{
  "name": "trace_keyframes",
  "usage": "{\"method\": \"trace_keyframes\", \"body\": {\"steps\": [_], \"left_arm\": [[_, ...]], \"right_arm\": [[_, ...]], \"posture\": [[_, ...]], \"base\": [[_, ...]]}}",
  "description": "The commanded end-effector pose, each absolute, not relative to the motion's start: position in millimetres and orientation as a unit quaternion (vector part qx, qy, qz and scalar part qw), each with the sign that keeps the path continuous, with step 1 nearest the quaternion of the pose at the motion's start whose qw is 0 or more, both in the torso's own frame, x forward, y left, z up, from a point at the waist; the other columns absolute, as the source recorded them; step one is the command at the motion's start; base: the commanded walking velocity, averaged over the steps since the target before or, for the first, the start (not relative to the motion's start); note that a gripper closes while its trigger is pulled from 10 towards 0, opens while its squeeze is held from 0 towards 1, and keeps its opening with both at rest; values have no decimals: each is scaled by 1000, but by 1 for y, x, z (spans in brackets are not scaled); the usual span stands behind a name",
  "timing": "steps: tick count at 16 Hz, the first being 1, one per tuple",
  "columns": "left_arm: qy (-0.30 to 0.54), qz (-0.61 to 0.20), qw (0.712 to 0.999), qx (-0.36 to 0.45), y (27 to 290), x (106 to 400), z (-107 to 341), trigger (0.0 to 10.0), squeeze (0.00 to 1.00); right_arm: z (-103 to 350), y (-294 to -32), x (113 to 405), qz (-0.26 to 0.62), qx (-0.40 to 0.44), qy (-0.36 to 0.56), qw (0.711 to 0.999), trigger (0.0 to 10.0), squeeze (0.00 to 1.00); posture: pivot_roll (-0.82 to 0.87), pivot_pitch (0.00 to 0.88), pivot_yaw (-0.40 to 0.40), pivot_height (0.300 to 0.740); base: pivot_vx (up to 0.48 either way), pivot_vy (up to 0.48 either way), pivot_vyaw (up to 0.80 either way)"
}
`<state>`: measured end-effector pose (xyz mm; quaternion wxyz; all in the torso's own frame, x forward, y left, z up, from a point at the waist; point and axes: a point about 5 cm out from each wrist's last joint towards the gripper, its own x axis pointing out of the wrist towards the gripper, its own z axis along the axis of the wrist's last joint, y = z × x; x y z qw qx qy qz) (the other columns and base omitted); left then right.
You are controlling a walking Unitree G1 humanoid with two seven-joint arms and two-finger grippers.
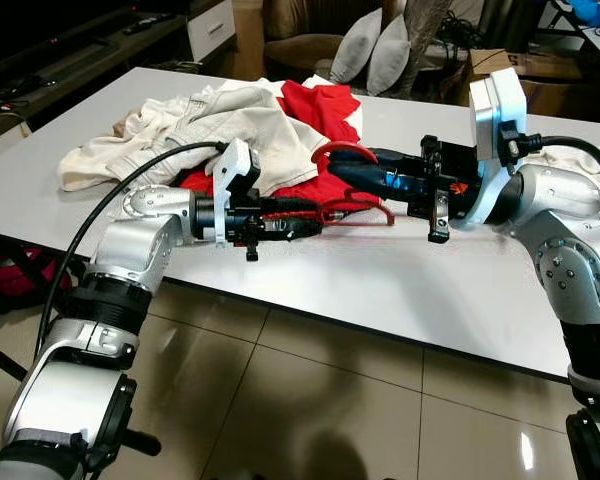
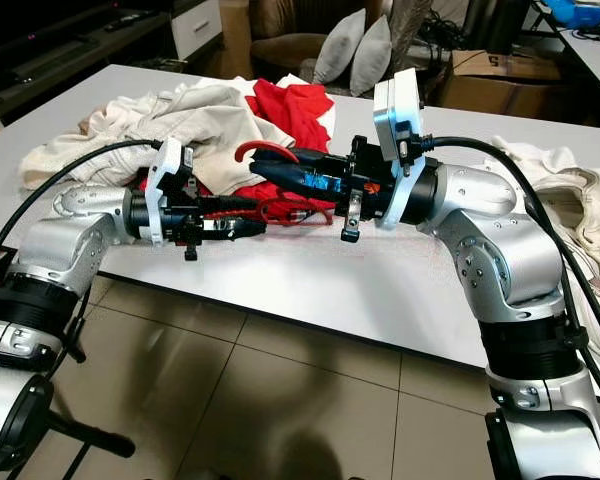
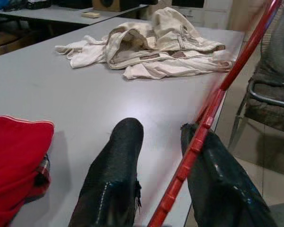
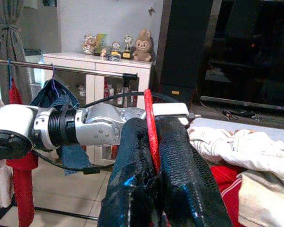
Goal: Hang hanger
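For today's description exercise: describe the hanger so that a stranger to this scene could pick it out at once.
Start at the white table, at the heap of red and cream clothes near its front edge. There the left gripper and right gripper meet on the red hanger, the one thin, rigid thing with a curved hook near soft cloth.

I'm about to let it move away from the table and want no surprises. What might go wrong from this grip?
The left gripper has its fingers apart around the red hanger, so only the right gripper truly clamps it; the hanger may swing or twist on moving. The hanger's hook is clear of the red garment and beige clothes, but if it dips it might snag and drag them. The clothes rail stands off to one side, so carrying could loosen the grip.
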<state>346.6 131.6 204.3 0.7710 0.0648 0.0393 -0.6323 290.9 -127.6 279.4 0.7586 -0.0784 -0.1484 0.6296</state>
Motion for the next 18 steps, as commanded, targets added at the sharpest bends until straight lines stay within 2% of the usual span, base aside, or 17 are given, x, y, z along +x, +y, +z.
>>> {"method": "trace_keyframes", "body": {"steps": [1,7,8,10,14,18], "left_arm": [[28,-627,775,69,133,349,211,0,0],[25,-639,766,66,133,347,210,0,0],[28,-644,762,68,133,346,210,0,0],[32,-649,757,70,133,346,210,0,0],[51,-652,752,86,144,346,211,0,0],[74,-639,756,119,157,346,209,0,0]], "right_arm": [[285,-125,290,632,-90,-165,752,10000,0],[281,-128,288,629,-88,-148,758,10000,0],[280,-128,288,630,-81,-143,759,10000,267],[279,-129,288,630,-78,-140,760,10000,1000],[278,-135,288,627,-82,-134,763,10000,1000],[279,-161,282,622,-118,-102,767,10000,1000]], "posture": [[-108,0,48,740],[-127,0,57,740],[-128,0,58,740],[-131,0,60,740],[-128,0,57,740],[-127,0,55,740]], "base": [[0,0,0],[0,0,0],[0,0,0],[0,0,0],[0,0,0],[0,0,0]]}}
